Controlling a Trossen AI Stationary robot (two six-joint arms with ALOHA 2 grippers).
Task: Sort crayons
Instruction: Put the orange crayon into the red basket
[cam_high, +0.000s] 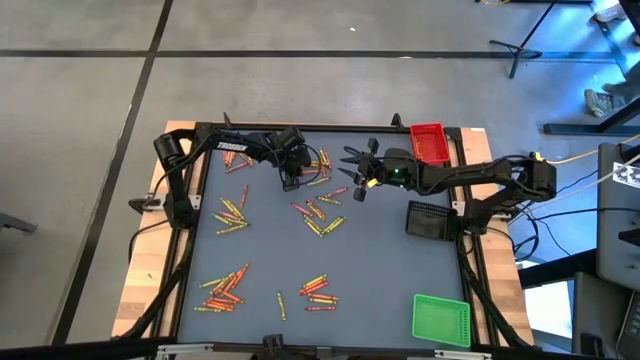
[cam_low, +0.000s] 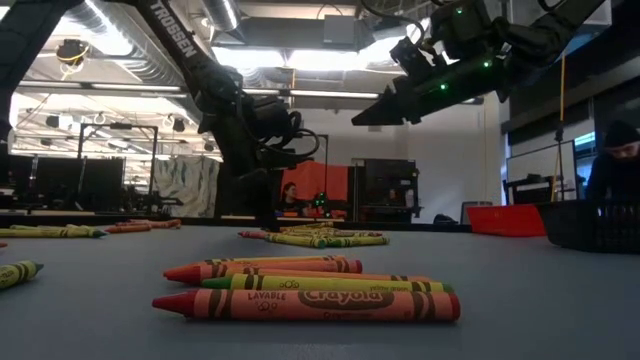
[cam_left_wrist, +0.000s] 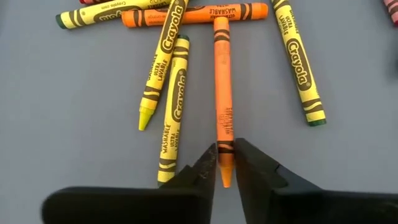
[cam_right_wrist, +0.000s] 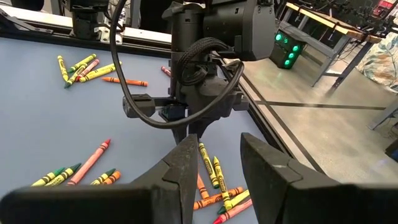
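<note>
Orange wax is showing between my left gripper's (cam_left_wrist: 225, 163) fingers: I am looking down the wrist view at an orange crayon (cam_left_wrist: 222, 99) whose pointed tip is sitting in the narrow gap, the jaws nearly closed around it, though I cannot tell whether they are gripping yet. Its long axis is running straight away from the gripper, in line with the fingers rather than across them, so the pinch is landing on the tip end only. I am judging that a risky hold; the stick could pivot or slip out when lifted. Yellow crayons (cam_left_wrist: 174, 99) are lying just beside it, one nearly touching. From above, this gripper (cam_high: 291, 176) is working at the far side of the blue table (cam_high: 380, 285), in the cluster of crayons (cam_high: 318, 165) there. My right gripper (cam_high: 351, 167) is hovering just to the right, raised off the surface, jaws spread and empty. Other groups of crayons (cam_high: 222, 290) are lying scattered nearer, and the red tray (cam_high: 429, 143) is sitting at the far right.
</note>
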